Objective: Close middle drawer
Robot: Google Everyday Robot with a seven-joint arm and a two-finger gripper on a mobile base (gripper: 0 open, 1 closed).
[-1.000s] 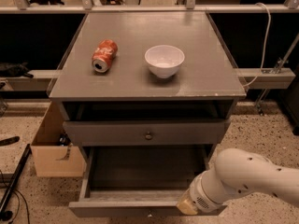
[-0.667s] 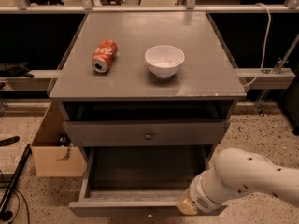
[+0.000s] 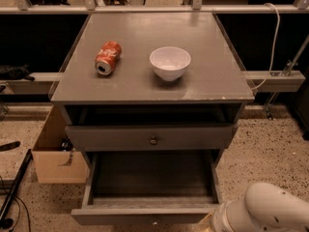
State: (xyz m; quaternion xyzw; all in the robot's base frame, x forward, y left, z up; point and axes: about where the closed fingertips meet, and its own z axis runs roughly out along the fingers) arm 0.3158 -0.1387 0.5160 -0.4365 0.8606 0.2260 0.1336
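Drawers front a grey cabinet (image 3: 217, 76); the middle drawer (image 3: 145, 215) juts far out toward the camera, its long front running left-right. The gripper (image 3: 216, 220) sits by that front's right end, open or closed unclear. Closing likely means pushing straight back.

Pulled-out grey wooden middle drawer (image 3: 145, 215) fills near centre; white-armed gripper (image 3: 215, 222) crowds its near-right corner; brown cardboard box (image 3: 55, 166) blocks left floor (image 3: 14, 167); right floor open.
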